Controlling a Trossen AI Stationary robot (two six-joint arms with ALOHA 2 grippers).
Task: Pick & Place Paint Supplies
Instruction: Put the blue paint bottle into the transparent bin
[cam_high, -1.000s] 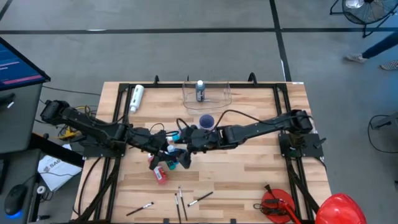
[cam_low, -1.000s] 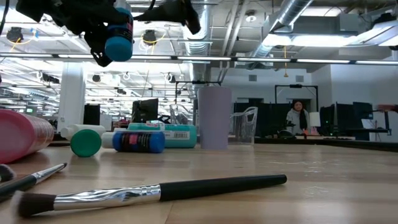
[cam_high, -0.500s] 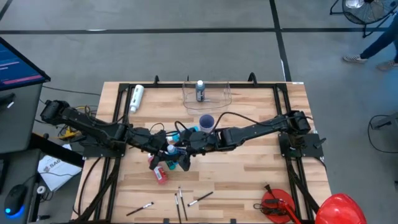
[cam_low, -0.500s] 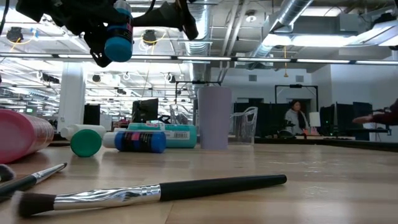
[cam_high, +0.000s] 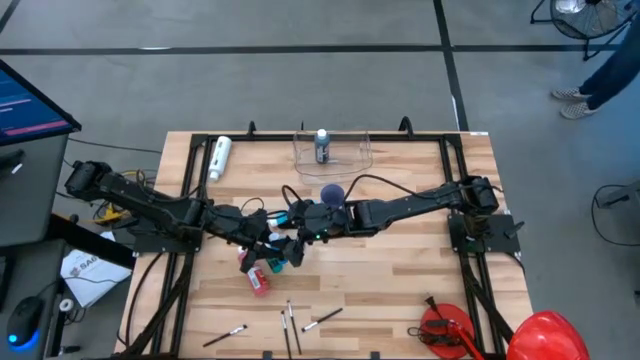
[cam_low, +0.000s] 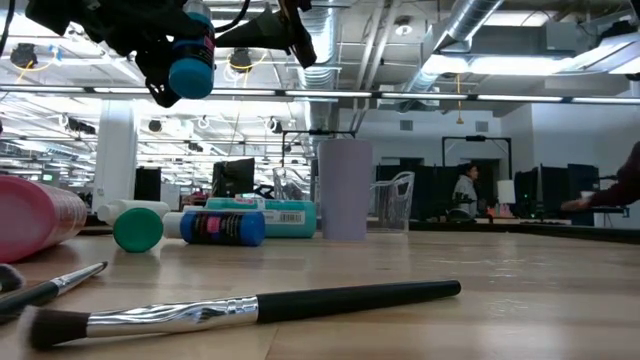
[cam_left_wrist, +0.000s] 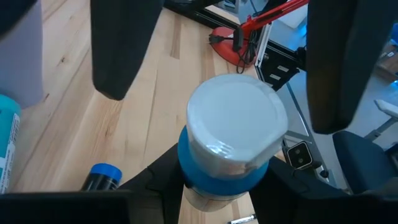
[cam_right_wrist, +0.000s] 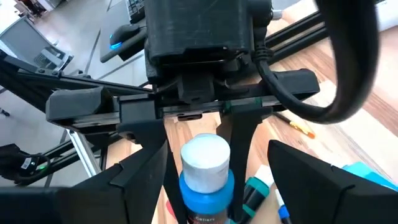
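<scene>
A blue paint bottle (cam_right_wrist: 205, 186) with a white cap (cam_left_wrist: 236, 121) hangs above the middle of the table, and my left gripper (cam_high: 272, 244) is shut on it. My right gripper (cam_high: 298, 247) is open. Its two fingers (cam_left_wrist: 124, 50) stand on either side of the cap without touching it. Below them several paint supplies lie on their sides on the wood: a teal tube (cam_low: 265, 217), a dark blue bottle (cam_low: 222, 227), a green-capped bottle (cam_low: 137, 228) and a red bottle (cam_high: 258, 281). Thin brushes (cam_high: 290, 322) lie near the front edge. My left gripper pinches the blue bottle's body just below the cap (cam_left_wrist: 208, 186) between its two fingers. The fingers come from the table's left, slanting a little downward. The bottle is lifted clear of the table, cap up and tilted.
A clear tub (cam_high: 350, 152) holding one bottle (cam_high: 321, 146) stands at the far edge, and a purple cup (cam_high: 332, 193) is just behind the grippers. A white bottle (cam_high: 220, 158) lies far left. A red desk lamp sits at the near right.
</scene>
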